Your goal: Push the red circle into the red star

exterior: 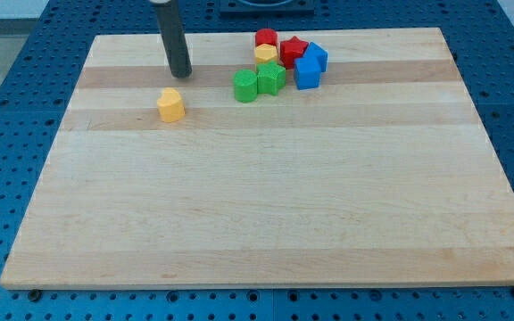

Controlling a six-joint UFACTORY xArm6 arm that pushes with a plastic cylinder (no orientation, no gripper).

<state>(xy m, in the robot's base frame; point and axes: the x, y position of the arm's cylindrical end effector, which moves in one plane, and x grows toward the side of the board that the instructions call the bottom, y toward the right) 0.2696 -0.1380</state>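
The red circle point(266, 38) sits near the view's top, touching the red star point(293, 51) just to its right. A yellow block point(266, 53) lies directly below the red circle. My tip point(180, 73) is well to the view's left of this cluster, about a hand's width from the red circle, and just above a separate yellow block point(171, 104).
Two green blocks point(245, 86) point(271, 78) sit below the red pair. Two blue blocks point(307, 72) point(316, 56) stand right of the red star. The wooden board point(266, 223) lies on a blue perforated table.
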